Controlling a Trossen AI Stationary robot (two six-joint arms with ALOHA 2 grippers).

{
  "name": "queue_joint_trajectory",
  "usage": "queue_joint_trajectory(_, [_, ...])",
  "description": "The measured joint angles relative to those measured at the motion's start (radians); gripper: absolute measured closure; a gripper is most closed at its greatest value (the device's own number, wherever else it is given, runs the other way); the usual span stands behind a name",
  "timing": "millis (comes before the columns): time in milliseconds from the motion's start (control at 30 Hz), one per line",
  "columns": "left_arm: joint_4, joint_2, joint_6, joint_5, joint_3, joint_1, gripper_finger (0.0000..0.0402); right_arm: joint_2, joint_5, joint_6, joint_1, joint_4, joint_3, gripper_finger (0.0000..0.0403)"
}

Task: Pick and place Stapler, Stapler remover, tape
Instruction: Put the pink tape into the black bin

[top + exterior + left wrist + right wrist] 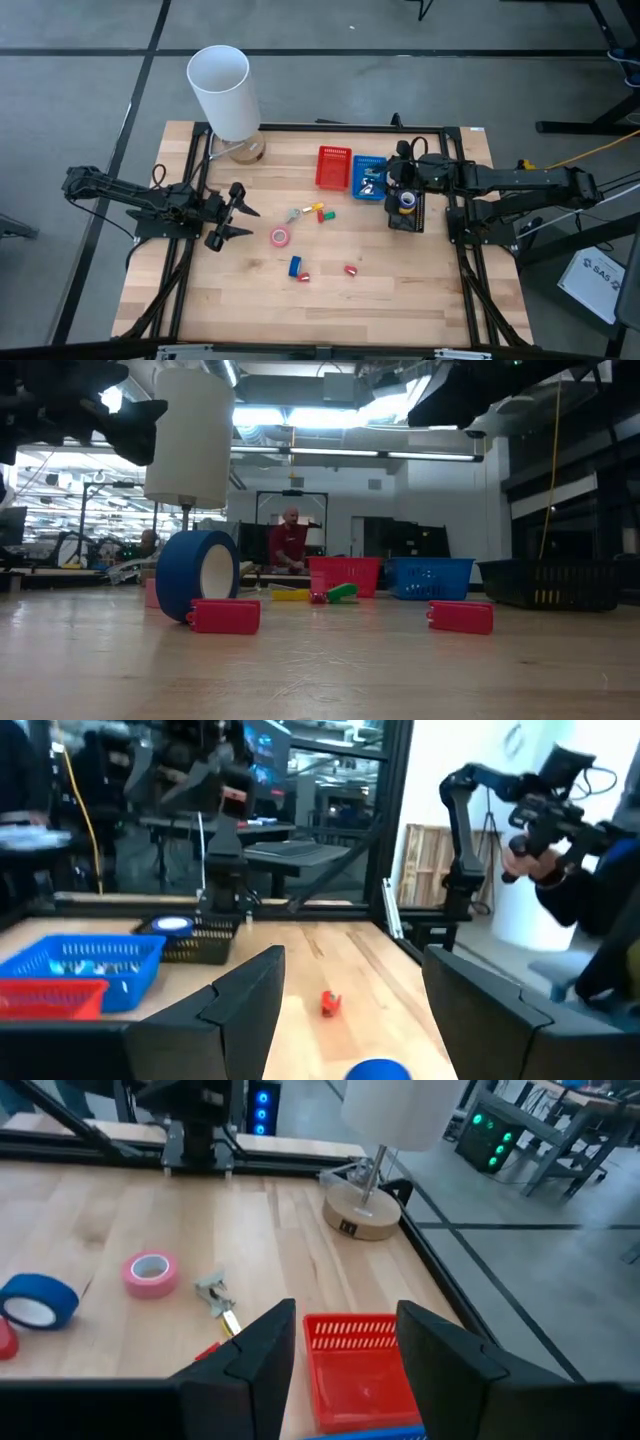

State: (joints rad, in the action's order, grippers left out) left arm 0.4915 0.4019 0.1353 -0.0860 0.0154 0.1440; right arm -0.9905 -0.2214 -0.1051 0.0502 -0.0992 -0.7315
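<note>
A pink tape roll (pixel 280 237) lies flat mid-table, and a blue tape roll (pixel 295 266) stands on edge nearer the front. Beside it rest two small red blocks (pixel 303 277) (pixel 351 269) that look like mini staplers. A metal-clawed stapler remover (pixel 213 1292) lies with green, yellow and red pieces (pixel 318 211) near the centre. My left gripper (pixel 245 218) hovers open and level at the table's left, pointing across toward these things. My right gripper (pixel 398 186) hangs open, high above the baskets at the right. In its wrist view the red basket (pixel 360 1365) shows between its fingers.
A red basket (pixel 334 167), a blue basket (pixel 369 177) and a black basket (pixel 405 218) stand in a row at the far right, and a blue roll (pixel 170 925) sits in the black one. A white lamp (pixel 222 90) stands at the far left corner. A person (pixel 290 540) sits beyond the table.
</note>
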Motion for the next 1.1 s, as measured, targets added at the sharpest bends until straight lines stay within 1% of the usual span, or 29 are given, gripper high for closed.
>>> queue_joint_trajectory(167, [0.001, 0.0, 0.076, 0.009, 0.0, 0.0, 0.0167, 0.0, -0.048, 0.029, 0.0, 0.038, 0.0, 0.0226])
queue_joint_trajectory(367, [0.008, 0.0, 0.199, 0.156, 0.0, 0.0, 0.0166, -0.011, -0.049, 0.081, 0.0, 0.04, 0.0, 0.0226])
queue_joint_trajectory(433, [0.009, 0.0, 0.208, 0.194, 0.0, 0.0, 0.0167, -0.022, -0.049, 0.097, 0.0, 0.04, 0.0, 0.0226])
queue_joint_trajectory(500, [0.01, 0.0, 0.211, 0.211, 0.0, -0.001, 0.0166, -0.04, -0.049, 0.099, 0.0, 0.04, 0.0, 0.0226])
queue_joint_trajectory(567, [0.01, 0.0, 0.22, 0.202, 0.0, -0.001, 0.0167, -0.059, -0.049, 0.099, 0.0, 0.04, 0.0, 0.0226])
queue_joint_trajectory(667, [0.015, 0.0, 0.221, 0.157, 0.0, -0.001, 0.0167, -0.089, -0.048, 0.098, 0.0, 0.039, 0.0, 0.0226])
queue_joint_trajectory(833, [-0.01, 0.013, 0.179, 0.163, 0.043, -0.001, 0.0167, -0.129, -0.048, 0.098, 0.0, 0.039, 0.0, 0.0226])
queue_joint_trajectory(967, [-0.1, 0.059, 0.142, 0.163, 0.109, -0.001, 0.0167, -0.15, -0.048, 0.098, 0.0, 0.039, 0.0, 0.0226])
queue_joint_trajectory(1100, [-0.129, 0.125, 0.14, 0.161, 0.157, -0.001, 0.0167, -0.161, -0.048, 0.098, 0.0, 0.039, 0.0, 0.0226])
